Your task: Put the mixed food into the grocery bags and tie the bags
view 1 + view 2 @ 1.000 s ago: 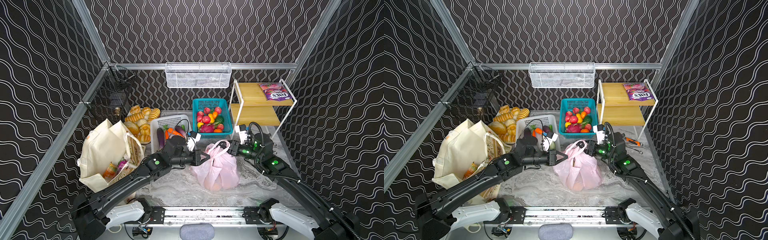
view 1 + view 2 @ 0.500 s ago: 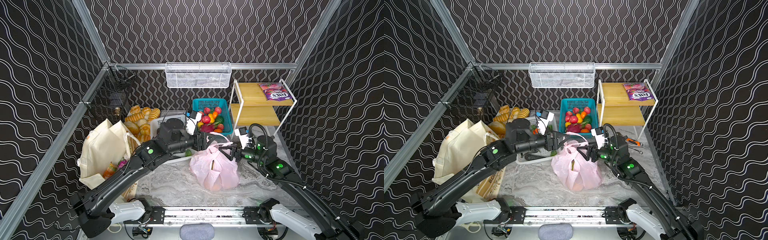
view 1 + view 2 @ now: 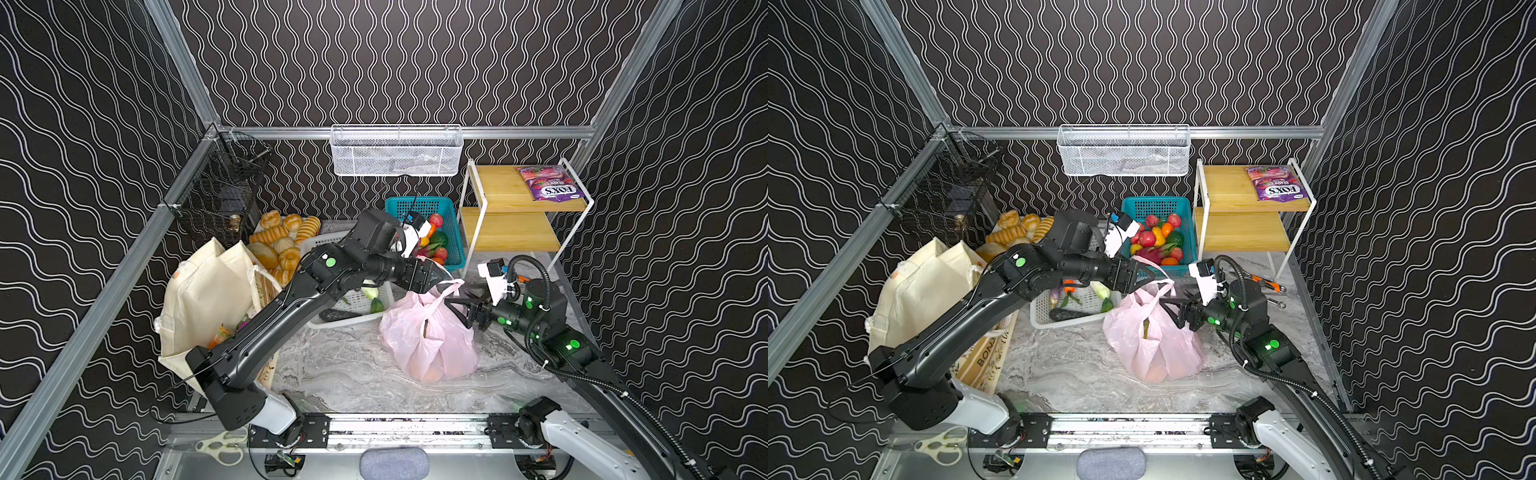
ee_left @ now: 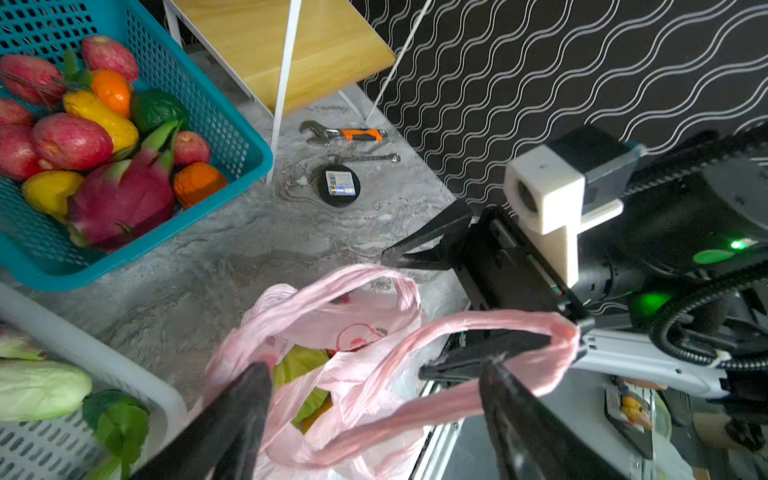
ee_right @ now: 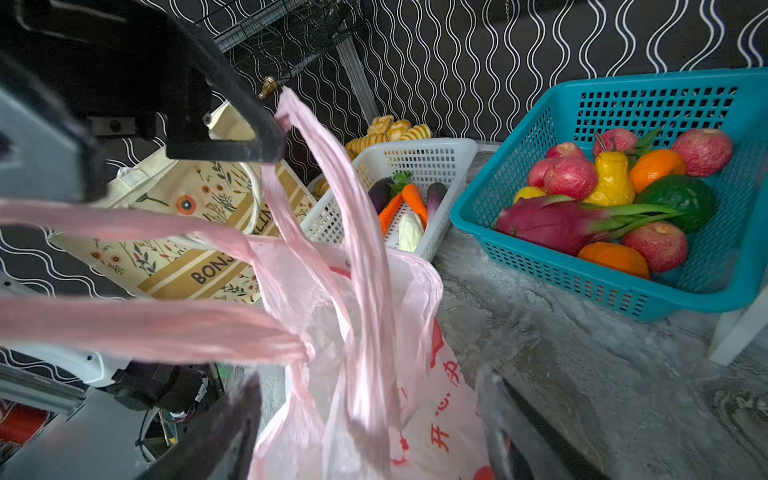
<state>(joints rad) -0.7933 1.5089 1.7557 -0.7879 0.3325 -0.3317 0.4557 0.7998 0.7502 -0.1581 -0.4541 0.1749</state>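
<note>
Pink bag [image 3: 428, 340] stands on bench [image 3: 340, 365], centre-right, food inside, betw. both arms. L end effector [image 3: 434, 277] & R end effector [image 3: 457, 305] both spread wide, nothing pinched. A handle loop [image 4: 498, 328] drapes over one finger of each, prob. crossing loops for the knot.

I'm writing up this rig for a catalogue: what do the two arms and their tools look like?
The left arm and right arm are matte black with white base shells and round green lights on the joints. The left tool and right tool are black, with two tapered fingers and a white camera mount. A ribbed black cable runs along the right arm.
</note>
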